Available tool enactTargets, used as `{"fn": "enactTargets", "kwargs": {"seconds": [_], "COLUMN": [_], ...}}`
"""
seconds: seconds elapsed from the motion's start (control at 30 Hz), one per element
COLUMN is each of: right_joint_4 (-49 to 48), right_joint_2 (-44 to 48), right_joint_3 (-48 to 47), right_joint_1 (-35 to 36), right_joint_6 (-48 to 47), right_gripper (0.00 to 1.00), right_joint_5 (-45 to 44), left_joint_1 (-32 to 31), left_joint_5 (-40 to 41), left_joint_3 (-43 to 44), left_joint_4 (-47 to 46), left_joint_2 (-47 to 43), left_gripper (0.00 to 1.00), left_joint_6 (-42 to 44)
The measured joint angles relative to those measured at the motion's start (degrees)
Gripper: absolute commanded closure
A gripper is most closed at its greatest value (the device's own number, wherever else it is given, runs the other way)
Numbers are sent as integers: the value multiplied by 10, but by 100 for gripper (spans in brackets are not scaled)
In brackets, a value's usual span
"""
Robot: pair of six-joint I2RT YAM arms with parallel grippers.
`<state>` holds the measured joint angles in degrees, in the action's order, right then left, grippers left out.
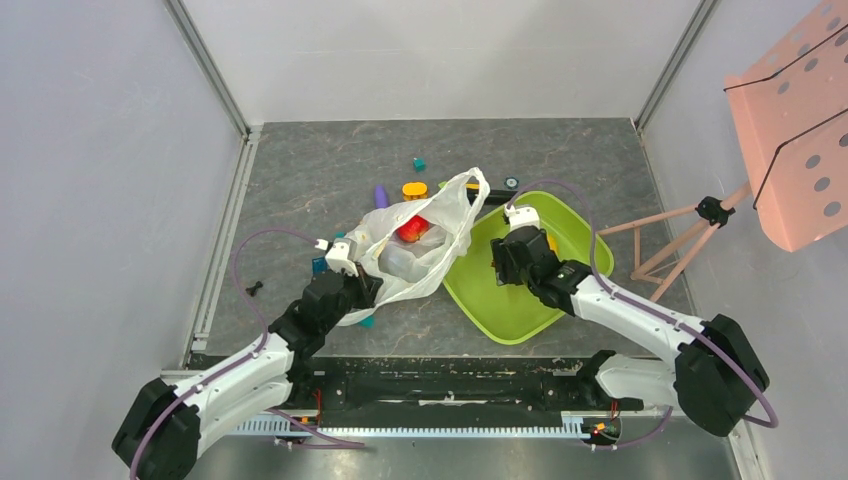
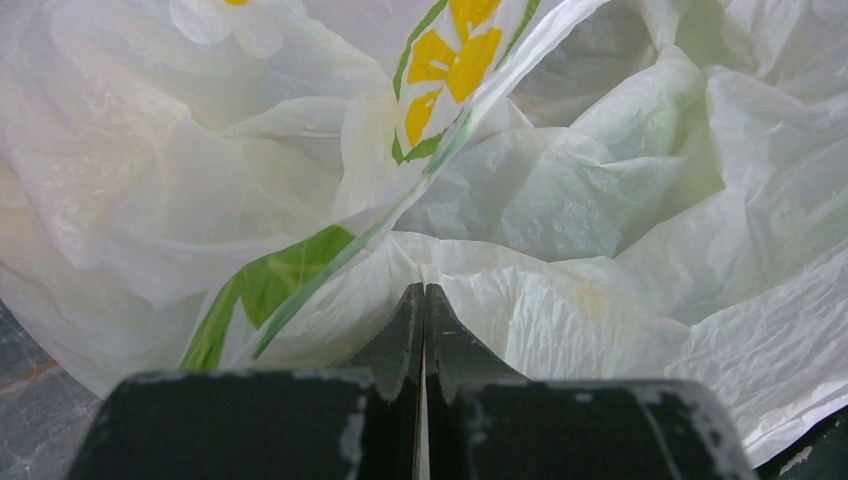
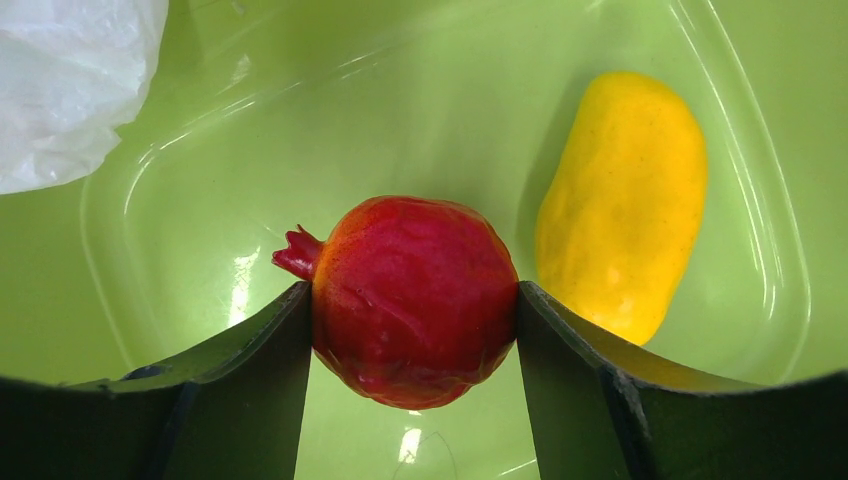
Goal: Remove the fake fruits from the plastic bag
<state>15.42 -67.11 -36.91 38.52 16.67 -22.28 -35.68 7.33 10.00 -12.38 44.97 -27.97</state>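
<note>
The right gripper is clamped on a red fruit over the green tray, with a yellow fruit at its 2 o'clock. The left gripper is pinched together on the plastic bag, which holds a second red fruit. Toy blocks lie at the bag's 12 o'clock. The table is grey and the walls are white.

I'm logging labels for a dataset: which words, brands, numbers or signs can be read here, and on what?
None can be read.
The plastic bag bears only printed lemon slices and green leaves, no lettering.
The red fruit, the yellow fruit and the green tray show no marks.
</note>
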Motion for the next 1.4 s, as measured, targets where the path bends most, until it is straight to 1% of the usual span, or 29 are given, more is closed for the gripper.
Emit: {"fn": "enactTargets", "kwargs": {"seconds": [0.13,0.27,0.37,0.47,0.63,0.77,0.9,1.03,1.1,1.17,1.3,1.37,1.4], "right_joint_4": [-9,-12,-12,-11,1,15,30,26,24,24,32,35,35], "right_joint_2": [-17,-31,-33,-31,-15,1,36,92,113,124,103,74,61], "right_joint_3": [0,0,2,2,0,-8,-21,-26,-27,-30,-66,-106,-121], "right_joint_1": [-4,-6,-6,-6,-6,-7,-7,3,31,76,215,290,313], "right_joint_6": [-5,-8,-9,-12,-19,-22,-33,-60,-67,-69,-68,-68,-68], "right_gripper": [38,30,26,19,15,15,24,25,26,27,29,31,33], "right_joint_5": [8,13,15,14,14,13,26,60,61,54,13,-21,-30], "left_joint_1": [0,0,0,0,0,0,0,0,0,0,0,0,0], "left_joint_5": [0,0,0,-1,-2,-2,-2,-2,-2,-2,-2,-2,-2], "left_joint_3": [0,0,0,0,0,0,0,2,3,3,5,5,6], "left_joint_4": [-1,-2,-2,-2,-2,-2,-2,-2,-2,-2,-2,-2,-2], "left_joint_2": [2,5,13,19,22,22,24,28,28,28,33,34,34], "left_gripper": [98,98,98,98,98,98,98,98,98,98,98,98,98], "left_joint_6": [0,0,0,0,0,0,0,0,0,0,0,0,0]}}
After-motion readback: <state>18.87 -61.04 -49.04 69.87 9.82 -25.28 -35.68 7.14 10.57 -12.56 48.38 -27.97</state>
